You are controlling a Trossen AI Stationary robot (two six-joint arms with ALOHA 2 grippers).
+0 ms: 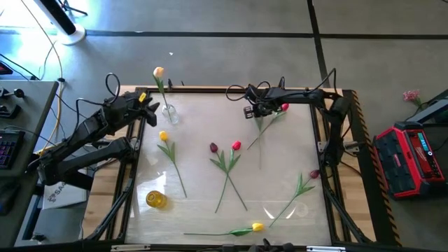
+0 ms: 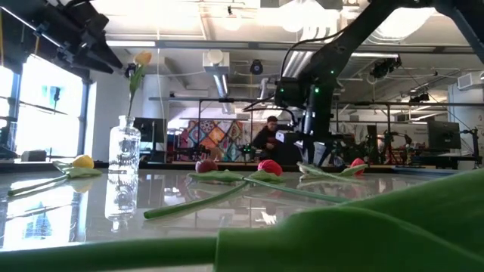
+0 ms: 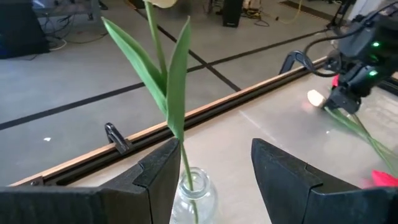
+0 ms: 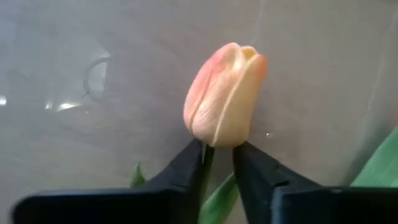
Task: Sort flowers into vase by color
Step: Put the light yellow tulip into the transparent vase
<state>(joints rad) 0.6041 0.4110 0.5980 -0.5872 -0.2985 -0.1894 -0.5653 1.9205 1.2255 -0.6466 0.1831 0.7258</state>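
Pinching the peach tulip (image 4: 225,93) just under its head, the right claw (image 4: 219,163) narrows on the thin stem.
Light, floppy stuff; grip gently. Left claw (image 3: 214,171) hangs part open near the vase (image 3: 194,196).

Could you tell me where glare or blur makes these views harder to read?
High view: bright glare floods the top-left corner, and the table shows pale reflections. Low view: a blurred green leaf fills the foreground, the windows at left are blown out, and the glossy tabletop mirrors the glass vase. Right wrist view: the peach tulip is sharp; the background is soft.
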